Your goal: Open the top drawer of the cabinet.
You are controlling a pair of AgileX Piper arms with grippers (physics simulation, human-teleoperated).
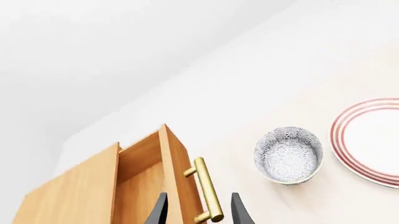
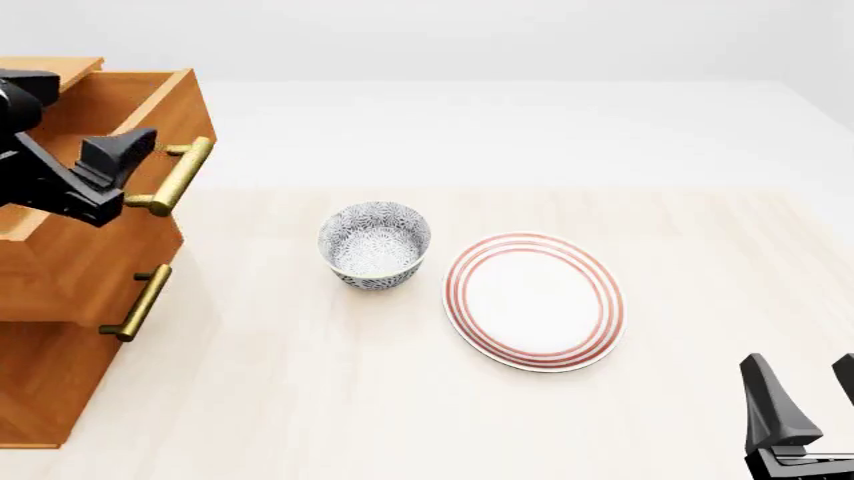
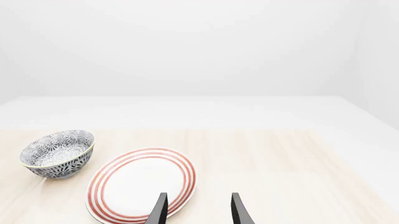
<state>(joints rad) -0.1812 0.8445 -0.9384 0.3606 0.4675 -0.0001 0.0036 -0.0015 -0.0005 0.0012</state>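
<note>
**One cabinet, one bowl, one plate, two grippers**

One cabinet point(image 2: 80, 300) stands at the left edge of the table point(image 2: 694, 260). Two brass handles show in the front view; a third drawer cannot be made out there. One top drawer point(image 2: 140, 120) is pulled partway out, its plain wooden inside visible from the left wrist view. Its handle point(image 2: 174, 175) lies free of the fingers of the left gripper point(image 1: 198, 212); the jaws stand apart above the open drawer, clear of the bar. The lower handle point(image 2: 136, 302) sits on a closed drawer front.

One patterned bowl point(image 2: 375, 244) stands near the table's middle, just beside one red-ringed plate point(image 2: 534, 300), both well apart from the cabinet.

The right gripper point(image 2: 805, 400) hangs at the near right corner, jaws apart, holding nothing.
</note>
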